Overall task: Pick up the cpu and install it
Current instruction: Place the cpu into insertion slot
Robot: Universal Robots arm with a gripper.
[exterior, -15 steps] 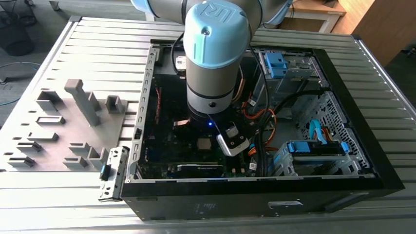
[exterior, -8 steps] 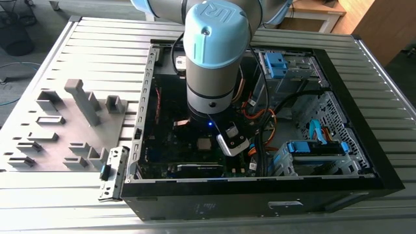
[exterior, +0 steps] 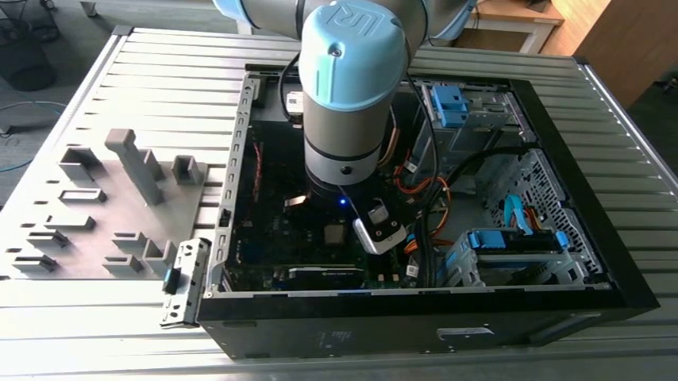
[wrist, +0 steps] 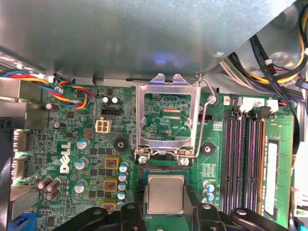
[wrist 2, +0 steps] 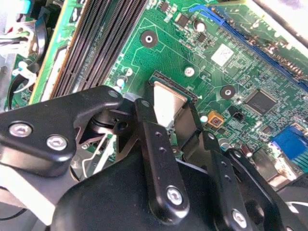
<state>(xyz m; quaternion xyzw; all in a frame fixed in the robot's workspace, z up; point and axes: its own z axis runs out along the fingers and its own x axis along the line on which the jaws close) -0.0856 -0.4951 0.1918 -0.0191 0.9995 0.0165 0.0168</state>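
The gripper (wrist: 166, 204) is closing on the cpu (wrist: 166, 192), its two black fingers (wrist: 132, 214) at opposite edges of the chip. The cpu lies flat, silver top up, right at the socket (wrist: 166, 169) on the green motherboard (wrist: 82, 144); whether it is fully seated in the socket cannot be told. The socket's metal load plate (wrist: 166, 83) stands swung open at the socket's edge opposite the gripper, with its wire lever (wrist: 204, 120) raised beside it. Black memory slots (wrist: 245, 163) run alongside the socket. In the exterior view the arm (exterior: 344, 95) reaches down into the open computer case (exterior: 424, 333), above the socket.
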